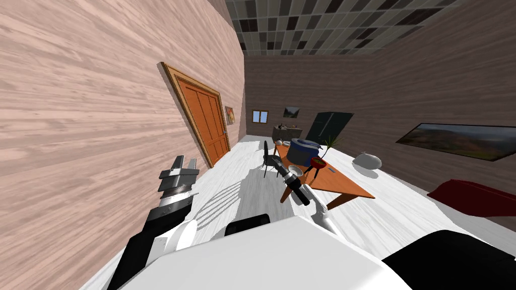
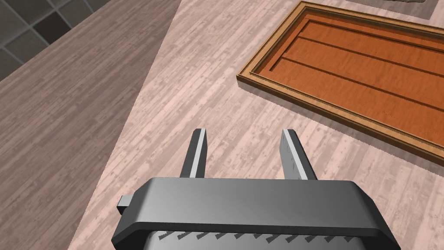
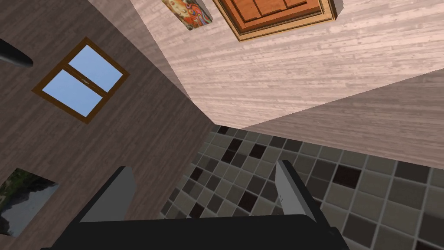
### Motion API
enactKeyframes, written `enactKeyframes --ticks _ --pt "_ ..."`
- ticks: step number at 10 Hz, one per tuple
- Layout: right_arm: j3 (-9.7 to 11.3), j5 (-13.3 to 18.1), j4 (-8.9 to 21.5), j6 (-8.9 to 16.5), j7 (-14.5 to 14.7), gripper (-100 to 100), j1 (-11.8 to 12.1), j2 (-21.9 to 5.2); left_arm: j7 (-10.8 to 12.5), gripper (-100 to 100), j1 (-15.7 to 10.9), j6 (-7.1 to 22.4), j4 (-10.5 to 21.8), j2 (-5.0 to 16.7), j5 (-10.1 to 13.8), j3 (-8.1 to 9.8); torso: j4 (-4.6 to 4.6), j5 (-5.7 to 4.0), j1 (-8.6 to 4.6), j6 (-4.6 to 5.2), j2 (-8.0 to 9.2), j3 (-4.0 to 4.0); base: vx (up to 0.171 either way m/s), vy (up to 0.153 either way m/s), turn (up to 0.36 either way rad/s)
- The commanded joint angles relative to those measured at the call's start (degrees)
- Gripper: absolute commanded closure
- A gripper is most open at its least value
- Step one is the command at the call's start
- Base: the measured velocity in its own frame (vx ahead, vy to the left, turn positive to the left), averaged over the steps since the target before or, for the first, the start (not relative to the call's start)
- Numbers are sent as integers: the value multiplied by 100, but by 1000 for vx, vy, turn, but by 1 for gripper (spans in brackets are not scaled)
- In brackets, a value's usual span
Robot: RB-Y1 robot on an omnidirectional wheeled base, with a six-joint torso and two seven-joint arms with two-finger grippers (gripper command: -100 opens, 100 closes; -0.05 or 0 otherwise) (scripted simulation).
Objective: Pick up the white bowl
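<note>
White bowl (image 1: 295,170) sits at the near end of the orange table (image 1: 347,186), next to the red bowl (image 1: 318,162) and the grey-blue pot (image 1: 304,150). Right gripper (image 3: 203,167) fingers spread wide, nothing held, its arm reaching out close by the white bowl. Left gripper (image 2: 245,132) fingers apart too, nothing held, facing the wall near the door (image 1: 206,123).

Wood-grained orange table (image 1: 347,184), wooden door (image 1: 206,121), plank wall (image 1: 75,126); smooth matt-grey left end effector (image 2: 243,131).

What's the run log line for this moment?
stage: pre-grasp | left gripper: open, at left side | right gripper: open, pointing upward | white bowl: on table, near edge, ungrasped
</note>
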Motion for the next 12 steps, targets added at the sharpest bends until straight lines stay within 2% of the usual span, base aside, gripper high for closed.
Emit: enactKeyframes --ticks 1,2,3,4,5,6,9,10,11,12 --pt "35 195 122 55 44 -100 -18 -72 0 0 0 0 0 0 0 0 0 0 0 0 0 0 -85 11 123" --pt "89 414 395 123 127 -100 -124 -226 0 0 1 0 0 0 0 0 -1 -1 -4 2 -7 -3 -104 20 207" --pt "89 494 420 123 127 -100 -124 -226 0 0 0 0 0 0 0 0 -1 -1 -3 -1 -4 -3 -93 18 102" --pt "151 708 696 194 215 -100 -229 -382 0 0 1 0 0 0 0 1 -1 -1 -4 3 -7 -3 -102 6 185" --pt "151 798 723 194 215 -100 -229 -382 0 0 0 0 0 0 0 0 -1 -2 -10 0 -5 -3 -79 -2 106" --pt "220 1001 973 268 307 -100 -331 -539 0 0 1 0 0 0 0 1 -1 -3 -12 3 -11 -5 -100 8 208" --pt "296 1416 1320 344 403 -100 -431 -699 0 0 0 0 0 0 0 1 0 -3 -14 1 -1 0 -98 -1 118" --pt "379 1613 1518 422 501 -100 -527 -860 0 0 1 0 0 1 0 1 0 -3 -14 4 -8 -3 -91 -10 185" --pt "379 1726 1645 422 501 -100 -527 -860 0 0 1 0 0 1 0 1 -1 -4 -19 2 -7 -4 -67 -19 97" --pt "468 1914 1837 501 602 -100 -619 -1022 0 0 2 0 0 1 0 1 -2 -5 -23 5 -15 -7 -70 -23 177"
